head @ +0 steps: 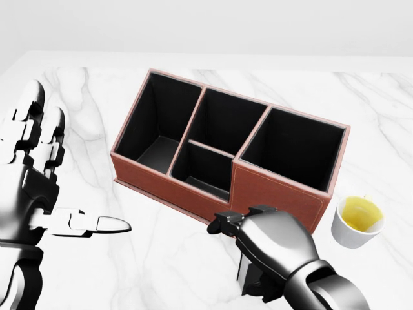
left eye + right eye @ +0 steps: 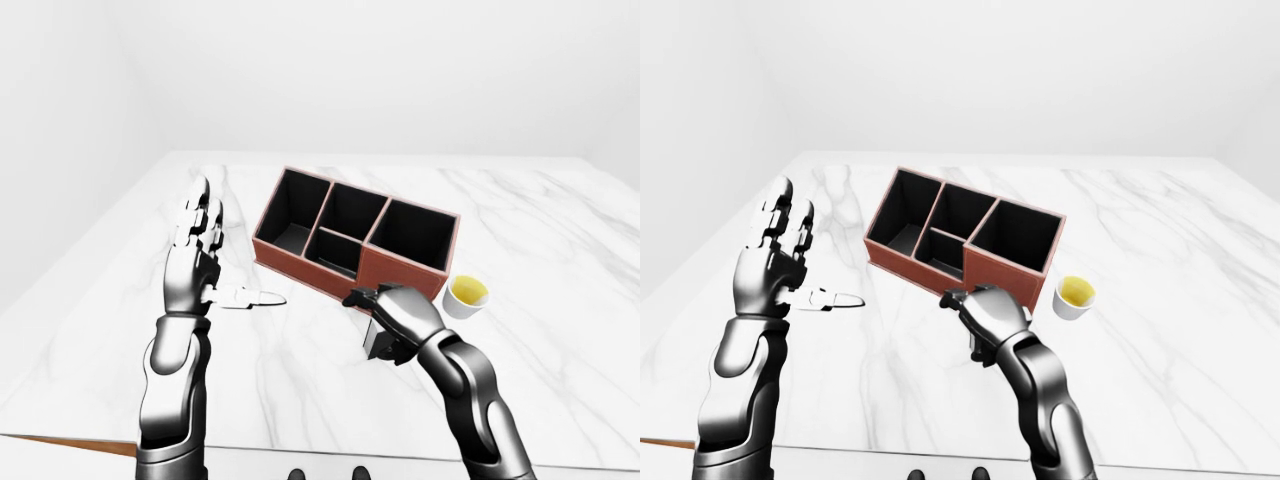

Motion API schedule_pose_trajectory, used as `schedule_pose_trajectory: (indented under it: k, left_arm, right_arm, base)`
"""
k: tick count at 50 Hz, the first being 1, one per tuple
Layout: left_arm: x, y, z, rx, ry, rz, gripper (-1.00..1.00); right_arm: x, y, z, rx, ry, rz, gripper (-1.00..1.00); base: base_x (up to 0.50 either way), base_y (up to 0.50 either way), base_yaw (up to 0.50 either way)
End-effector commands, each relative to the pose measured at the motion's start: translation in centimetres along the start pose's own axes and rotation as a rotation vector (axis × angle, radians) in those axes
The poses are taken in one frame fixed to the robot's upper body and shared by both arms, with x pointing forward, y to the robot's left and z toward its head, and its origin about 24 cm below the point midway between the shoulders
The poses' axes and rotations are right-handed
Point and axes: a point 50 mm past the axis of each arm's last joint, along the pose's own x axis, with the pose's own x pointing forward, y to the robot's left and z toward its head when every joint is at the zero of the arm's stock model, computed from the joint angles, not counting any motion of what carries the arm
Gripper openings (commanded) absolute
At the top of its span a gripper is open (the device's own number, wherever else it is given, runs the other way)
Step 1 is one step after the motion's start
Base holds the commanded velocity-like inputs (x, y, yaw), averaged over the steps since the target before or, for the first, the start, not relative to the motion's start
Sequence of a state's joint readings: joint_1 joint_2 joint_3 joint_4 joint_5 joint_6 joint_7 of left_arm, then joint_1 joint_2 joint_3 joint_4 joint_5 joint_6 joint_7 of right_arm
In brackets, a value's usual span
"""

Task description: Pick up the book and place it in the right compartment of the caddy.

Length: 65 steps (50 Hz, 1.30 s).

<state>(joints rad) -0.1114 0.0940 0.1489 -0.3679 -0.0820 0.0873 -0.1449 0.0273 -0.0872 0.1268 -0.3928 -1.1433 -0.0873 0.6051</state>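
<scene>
The marble table (image 2: 560, 250) spreads wide under me. On it sits the brown caddy (image 1: 277, 187), its four dark compartments showing nothing inside, the right one nearest my right hand. My left hand (image 1: 35, 174) is raised beside the caddy's left end, fingers spread apart — holding nothing. My right hand (image 1: 268, 242) is curled around the book (image 1: 248, 274), a small dark thing just below the caddy's wall. A white cup (image 1: 357, 221) of yellow liquid stands right of the caddy.
</scene>
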Motion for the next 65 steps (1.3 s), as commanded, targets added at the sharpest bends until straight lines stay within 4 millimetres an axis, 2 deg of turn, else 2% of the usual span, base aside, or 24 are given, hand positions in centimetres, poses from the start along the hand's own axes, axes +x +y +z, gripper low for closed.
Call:
schedule_pose_trajectory:
  k: [1, 10, 14, 23, 27, 41, 57, 65]
  left_arm:
    - [-0.1, 0.1, -0.2, -0.003, 0.009, 0.002, 1.0]
    - [-0.1, 0.1, -0.3, -0.004, 0.014, 0.003, 1.0]
    - [0.0, 0.2, -1.2, -0.008, 0.052, 0.005, 1.0]
    - [0.0, 0.2, -1.4, -0.01, 0.058, 0.008, 1.0]
    - [0.2, 0.2, -2.1, -0.014, 0.087, 0.007, 1.0]
    - [-0.1, 0.2, -1.5, -0.01, 0.062, 0.006, 1.0]
    - [-0.1, 0.3, -1.6, -0.014, 0.067, 0.004, 1.0]
    - [0.0, 0.5, -2.3, -0.018, 0.096, 0.007, 1.0]
  right_arm:
    - [0.8, 0.7, -0.5, -0.015, 0.025, 0.023, 0.25]
    - [1.3, 1.3, -1.3, -0.035, 0.057, 0.048, 0.25]
    - [1.5, 1.6, -1.8, -0.048, 0.078, 0.067, 0.25]
    - [1.5, 2.3, -2.5, -0.067, 0.111, 0.101, 0.26]
    - [1.6, 2.4, -2.6, -0.068, 0.117, 0.106, 0.25]
    - [1.7, 2.3, -2.9, -0.071, 0.126, 0.099, 0.25]
    - [2.0, 2.7, -3.2, -0.087, 0.14, 0.115, 0.26]
    - [2.2, 3.0, -3.3, -0.092, 0.144, 0.125, 0.22]
  base:
    - [0.0, 0.0, 0.0]
    - [0.0, 0.0, 0.0]
    - [0.0, 0.0, 0.0]
    - [0.0, 0.0, 0.0]
    - [0.0, 0.0, 0.0]
    - [0.0, 0.0, 0.0]
    - [0.0, 0.0, 0.0]
    - [0.0, 0.0, 0.0]
